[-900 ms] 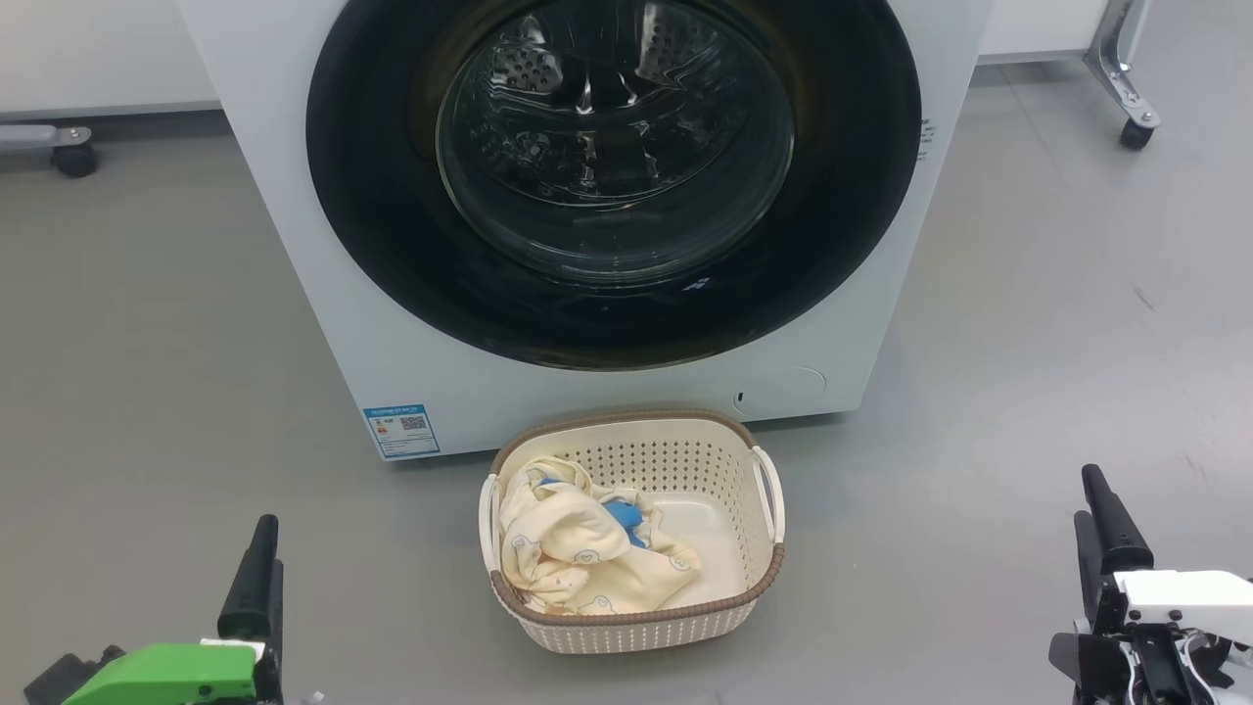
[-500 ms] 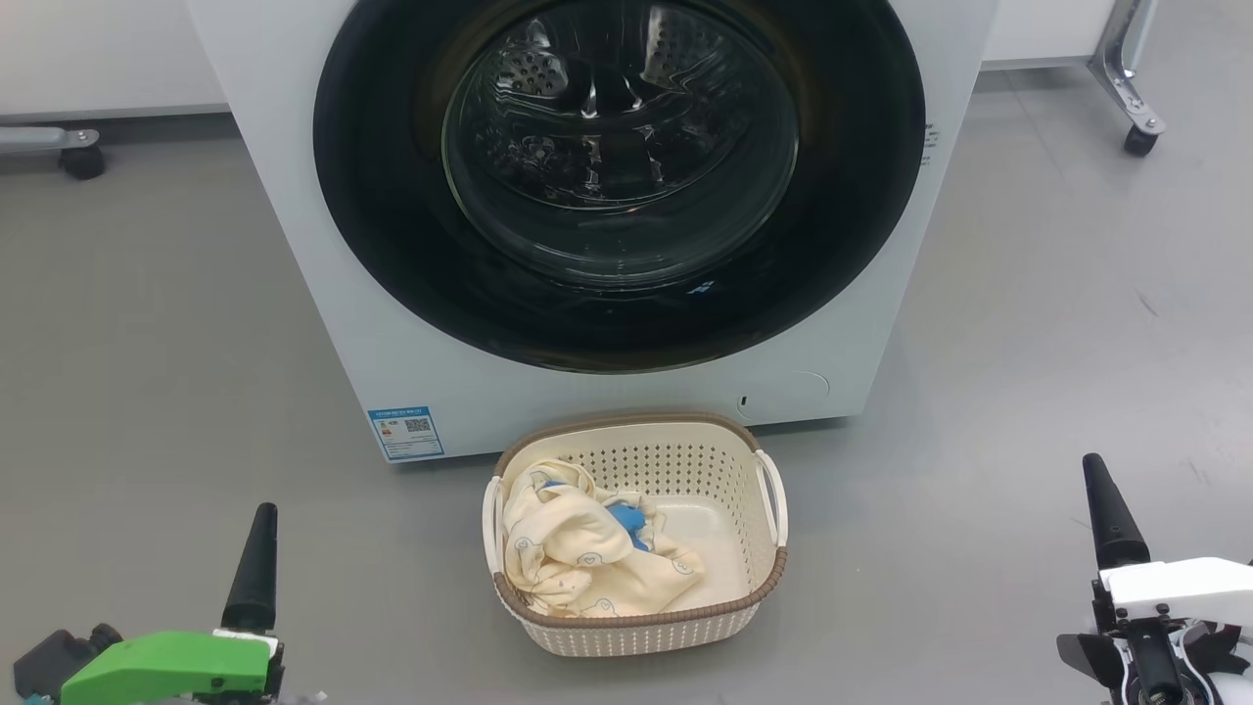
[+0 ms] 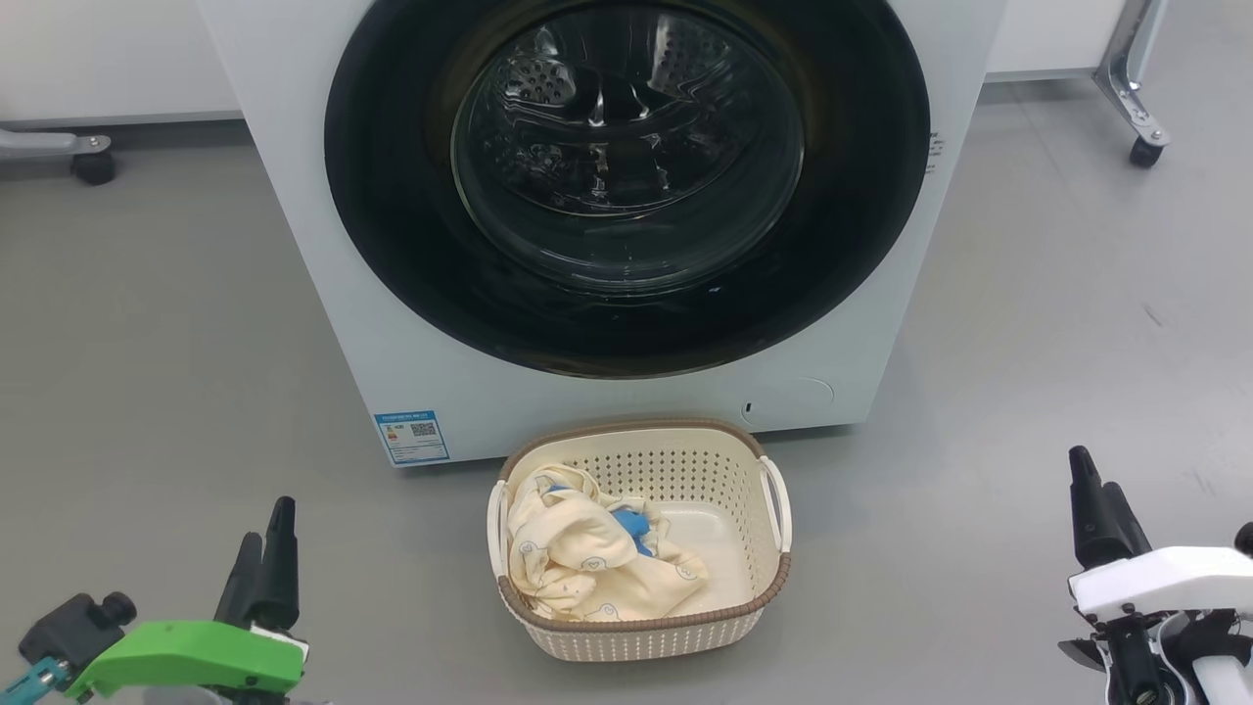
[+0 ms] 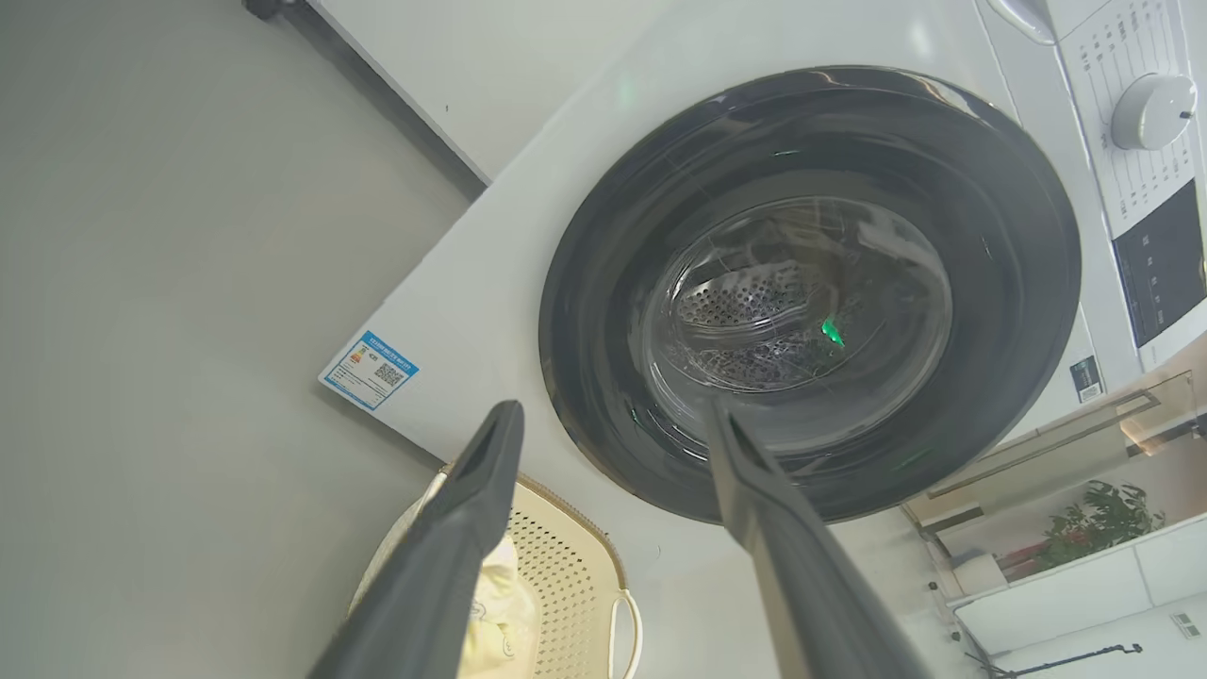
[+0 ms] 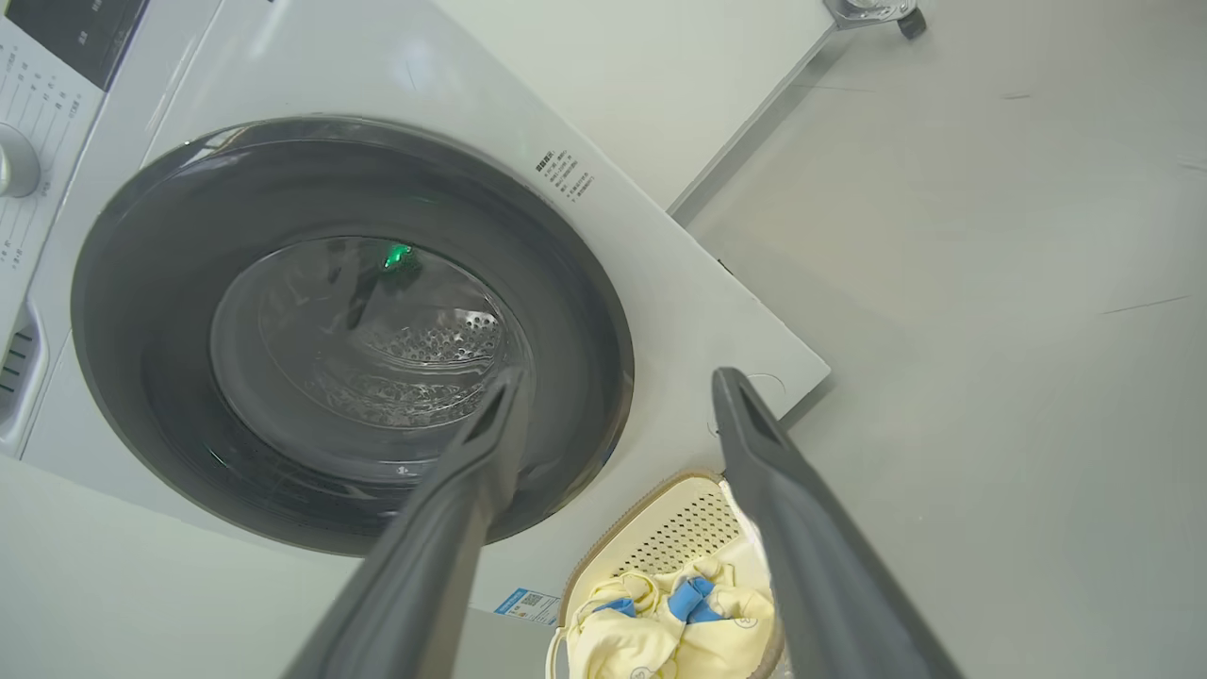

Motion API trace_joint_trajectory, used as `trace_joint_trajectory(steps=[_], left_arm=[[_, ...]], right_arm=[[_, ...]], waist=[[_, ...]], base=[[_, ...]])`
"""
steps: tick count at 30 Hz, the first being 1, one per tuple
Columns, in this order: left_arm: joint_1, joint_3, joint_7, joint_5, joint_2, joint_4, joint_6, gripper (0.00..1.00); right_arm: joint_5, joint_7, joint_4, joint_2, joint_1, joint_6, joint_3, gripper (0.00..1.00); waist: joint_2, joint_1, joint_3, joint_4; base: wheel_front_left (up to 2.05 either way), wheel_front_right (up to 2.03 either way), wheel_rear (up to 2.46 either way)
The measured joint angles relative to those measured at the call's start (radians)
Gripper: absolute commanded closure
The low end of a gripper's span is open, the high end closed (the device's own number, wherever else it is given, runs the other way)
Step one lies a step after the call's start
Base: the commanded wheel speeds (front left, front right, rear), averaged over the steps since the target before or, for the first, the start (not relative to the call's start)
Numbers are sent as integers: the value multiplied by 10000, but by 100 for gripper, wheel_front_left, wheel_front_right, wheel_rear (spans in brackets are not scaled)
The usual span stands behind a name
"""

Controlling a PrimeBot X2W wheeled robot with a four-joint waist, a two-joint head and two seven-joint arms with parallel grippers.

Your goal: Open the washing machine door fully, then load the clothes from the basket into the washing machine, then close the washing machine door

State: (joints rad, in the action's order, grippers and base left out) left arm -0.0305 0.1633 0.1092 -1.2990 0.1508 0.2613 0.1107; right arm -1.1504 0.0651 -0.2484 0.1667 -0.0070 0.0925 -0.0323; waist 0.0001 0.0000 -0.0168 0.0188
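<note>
The washing machine (image 3: 323,294) stands ahead with the washing machine door (image 3: 392,245) shut flat against its front, the steel drum visible through the glass. On the floor just before it sits the basket (image 3: 636,460), with the clothes (image 3: 578,558) heaped in its left half. My left gripper (image 3: 267,524) hovers open at the lower left, well left of the basket. At the lower right my right gripper (image 3: 1094,472) is open too. The left wrist view has the left gripper (image 4: 615,413) open and empty, aimed at the door (image 4: 585,311). In the right wrist view the right gripper (image 5: 618,377) stands open between the door (image 5: 123,311) and the clothes (image 5: 660,632).
Grey floor spreads on both sides of the machine. Wheeled frame legs stand at the back left (image 3: 93,166) and back right (image 3: 1145,152). A blue label (image 3: 411,436) marks the machine's lower front. The control panel with a white knob (image 4: 1155,108) is above the door.
The head view has drifted slightly. Both wrists have turned clearly, and the right gripper's fingertips sit a bit higher. Door, basket and clothes are unmoved.
</note>
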Motion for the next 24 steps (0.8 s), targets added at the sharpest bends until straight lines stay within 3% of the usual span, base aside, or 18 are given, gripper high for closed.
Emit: trace_joint_trajectory(steps=[2, 24], left_arm=[[-101, 113, 150, 884, 58, 2, -169, 0], [-259, 871, 683, 5273, 311, -207, -1070, 0]], right_arm=[[729, 157, 29, 144, 0, -144, -230, 0], [4155, 838, 119, 627, -6, -961, -1381, 0]], waist=[[0, 0, -17, 19], [0, 0, -49, 101]], base=[[0, 0, 0], [0, 0, 0]])
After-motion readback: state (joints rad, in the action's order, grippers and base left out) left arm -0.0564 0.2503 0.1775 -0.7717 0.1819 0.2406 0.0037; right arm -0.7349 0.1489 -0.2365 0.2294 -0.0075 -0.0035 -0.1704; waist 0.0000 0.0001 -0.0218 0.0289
